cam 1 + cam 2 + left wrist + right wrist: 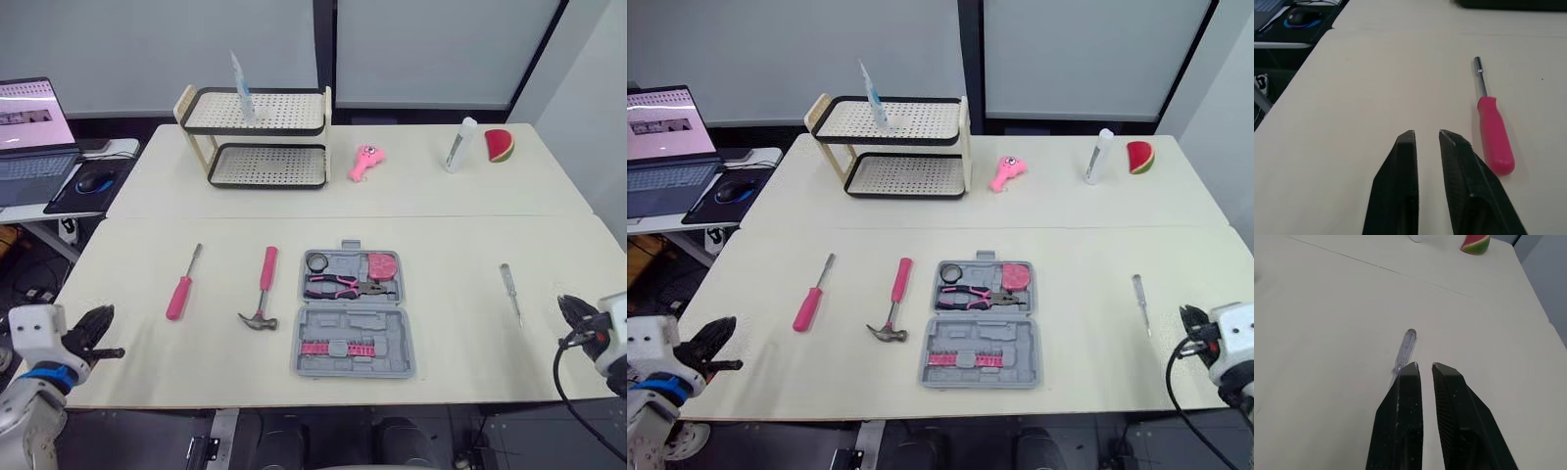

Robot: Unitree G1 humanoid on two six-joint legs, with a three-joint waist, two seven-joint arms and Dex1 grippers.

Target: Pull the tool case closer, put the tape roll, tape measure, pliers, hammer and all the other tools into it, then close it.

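Broad cream table (441, 235) across the whole scene, cut off at the near right corner. At back left, a two-tier perforated rack (284, 115); on the top tier a slim upright item (239, 86), too small to identify. Off the table's left side, a laptop (34, 147) clipped by the picture's edge.

Centre front: grey tool case (377, 328), lying open and flat close to the table's front edge. In its far half, tape roll (317, 261) at left, pink tape measure (381, 265) at right, pliers (343, 286) laid across just in front of both. In its near half, a pink strip of bits (329, 348), single pieces hard to tell apart.

Just left of the case, hammer (265, 289), pink handle pointing away, head toward the front. Farther left and apart from it, pink-handled screwdriver (182, 286).

At the front left corner, left gripper (1426, 136): fingers nearly together, only a thin slit between, clamping nothing, over bare tabletop near the pink screwdriver. At the front right, right gripper (1425, 366): likewise almost closed and holding nothing.

Well right of the case, clear-handled screwdriver (510, 289), shaft end hidden behind one black finger in the right wrist view. Along the back: white bottle (458, 145), pink toy (365, 162), watermelon-slice toy (500, 145). Beside the laptop, a mouse (95, 183).
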